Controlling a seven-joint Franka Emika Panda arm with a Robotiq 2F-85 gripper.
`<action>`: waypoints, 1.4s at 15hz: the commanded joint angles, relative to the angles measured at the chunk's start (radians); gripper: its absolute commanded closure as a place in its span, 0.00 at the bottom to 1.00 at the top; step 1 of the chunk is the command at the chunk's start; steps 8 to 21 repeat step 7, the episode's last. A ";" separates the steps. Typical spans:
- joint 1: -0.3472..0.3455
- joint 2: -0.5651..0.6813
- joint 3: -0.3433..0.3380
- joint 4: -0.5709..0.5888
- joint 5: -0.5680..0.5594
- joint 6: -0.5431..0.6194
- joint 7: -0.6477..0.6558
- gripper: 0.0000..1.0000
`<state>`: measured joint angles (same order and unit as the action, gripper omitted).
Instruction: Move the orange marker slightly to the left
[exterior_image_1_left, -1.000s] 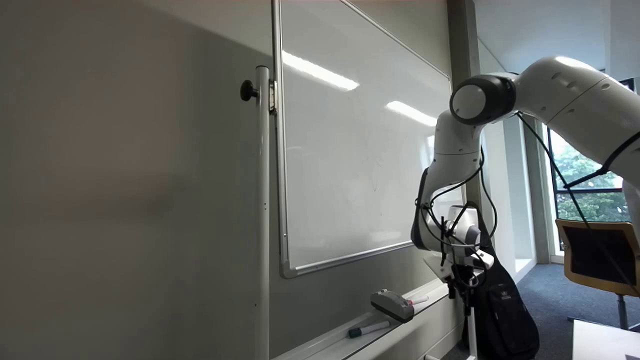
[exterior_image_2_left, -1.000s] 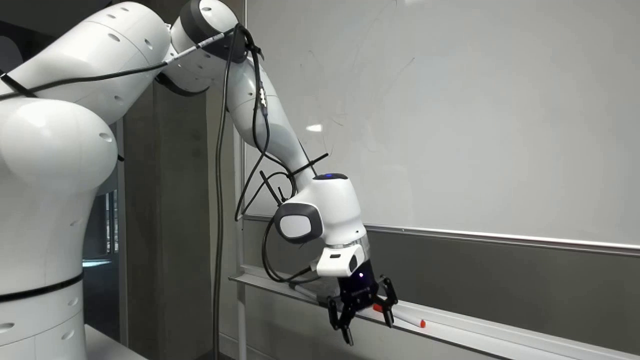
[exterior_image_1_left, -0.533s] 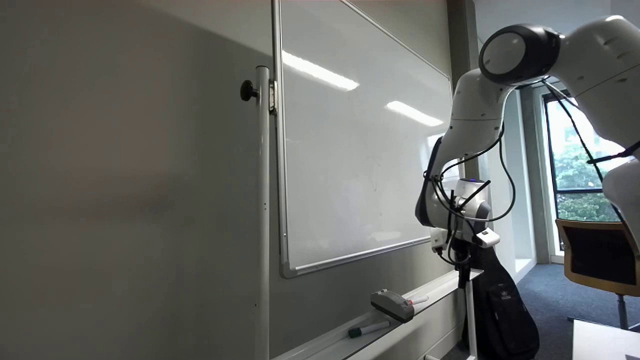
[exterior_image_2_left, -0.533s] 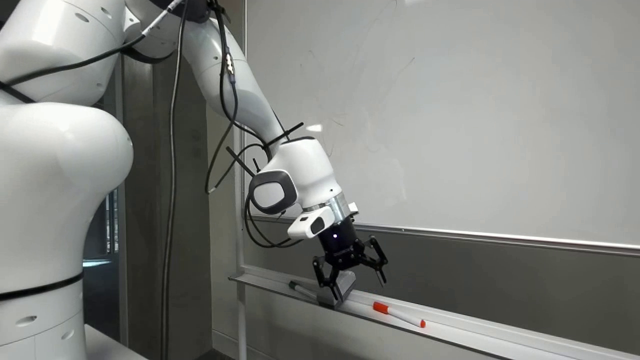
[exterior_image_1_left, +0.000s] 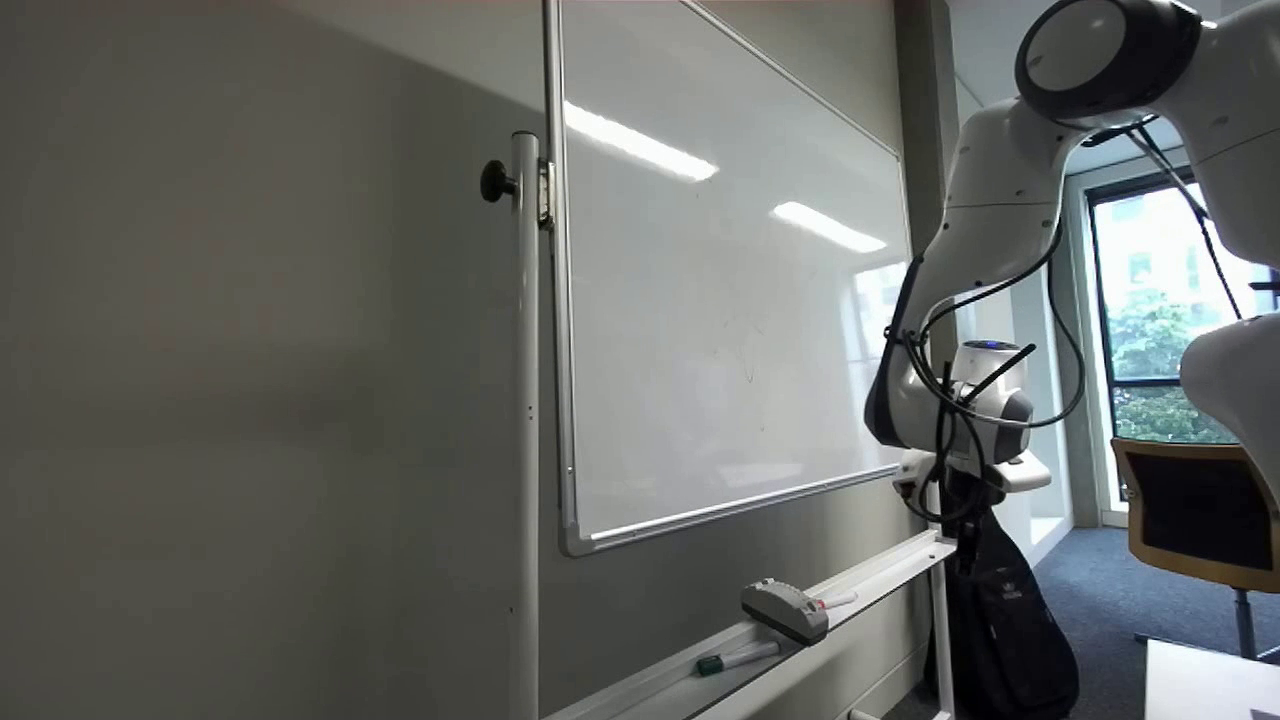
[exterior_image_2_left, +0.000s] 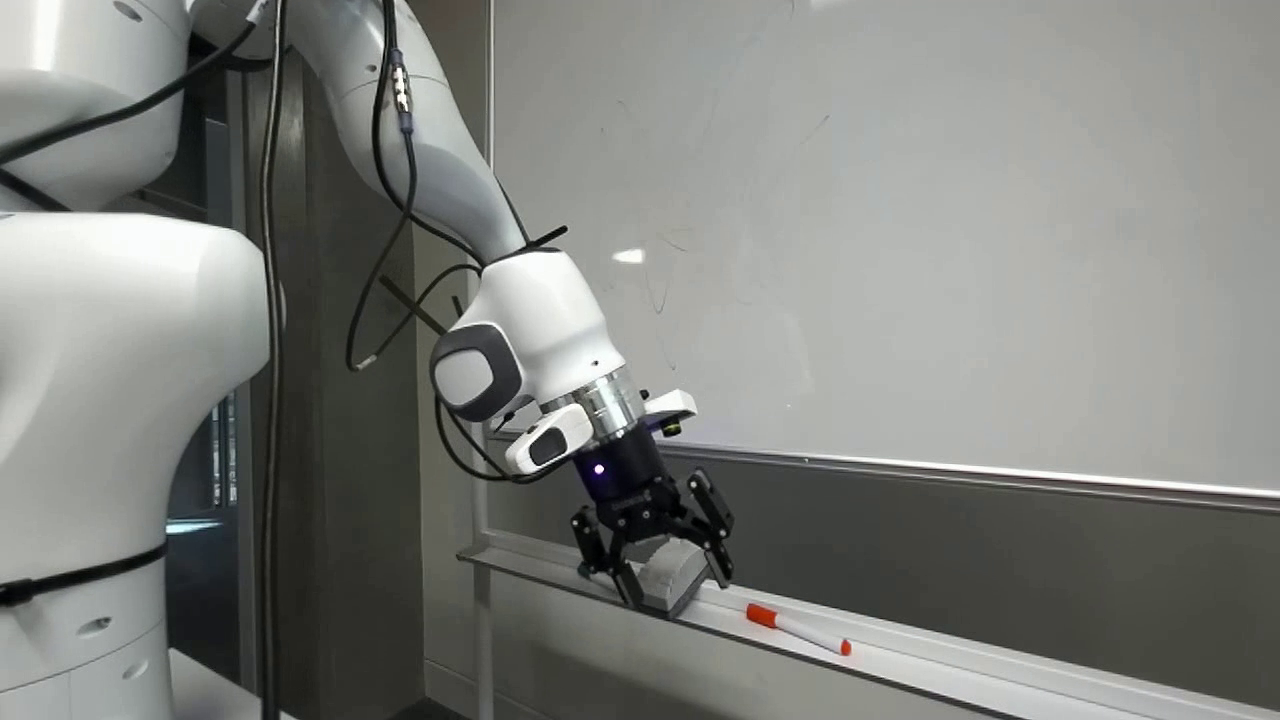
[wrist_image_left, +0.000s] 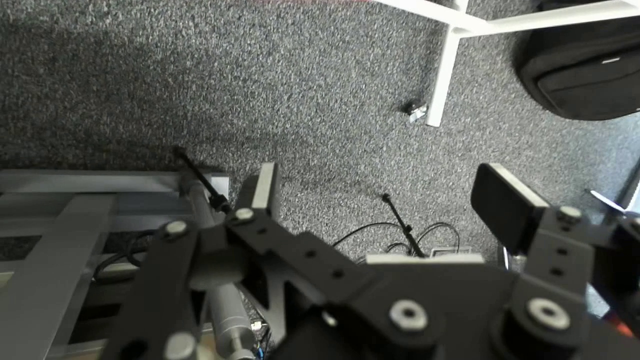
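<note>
Orange marker (exterior_image_2_left: 798, 630) lying on white ledge (exterior_image_2_left: 940, 678), near grey eraser (exterior_image_2_left: 670, 575), tilted pincer (exterior_image_2_left: 676, 591) with wide-spread jaws, apart from both

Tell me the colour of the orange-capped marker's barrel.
The barrel is white, showing best in an exterior view.

Both exterior views share the arm (exterior_image_2_left: 442, 155) and, steeply angled in an exterior view, the whiteboard (exterior_image_1_left: 720, 330). The wrist view looks down past nearby jaws onto carpet (wrist_image_left: 300, 100).
</note>
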<state>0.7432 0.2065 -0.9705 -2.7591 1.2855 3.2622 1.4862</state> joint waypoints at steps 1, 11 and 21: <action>0.023 -0.003 -0.019 -0.019 0.001 -0.010 0.003 0.00; 0.030 0.001 -0.020 -0.019 0.001 -0.013 0.004 0.00; 0.030 0.001 -0.020 -0.019 0.001 -0.013 0.004 0.00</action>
